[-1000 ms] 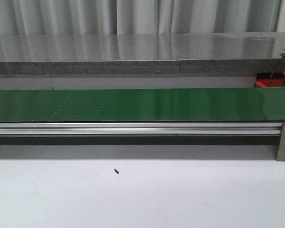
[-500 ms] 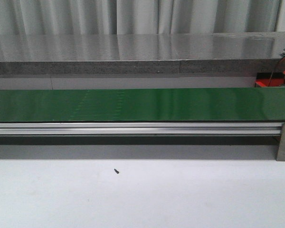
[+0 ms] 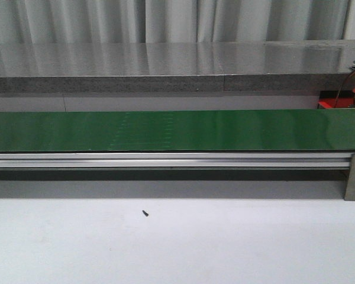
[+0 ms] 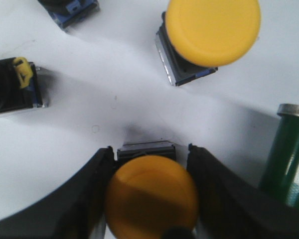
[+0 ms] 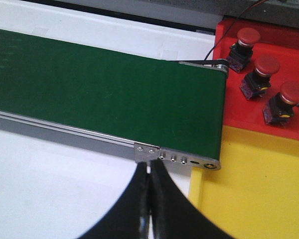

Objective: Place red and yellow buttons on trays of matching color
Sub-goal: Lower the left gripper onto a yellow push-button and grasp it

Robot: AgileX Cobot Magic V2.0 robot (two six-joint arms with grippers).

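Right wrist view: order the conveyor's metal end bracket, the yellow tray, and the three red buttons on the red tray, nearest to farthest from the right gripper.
1. Metal end bracket, just past the closed right gripper.
2. Yellow tray, off to one side.
3. Red buttons on the red tray, beyond the belt's end, farthest.

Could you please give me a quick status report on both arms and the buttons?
Left tool straddling a yellow button. Right tool shut, empty, near the green belt end. Three red buttons on red tray; yellow tray bare.
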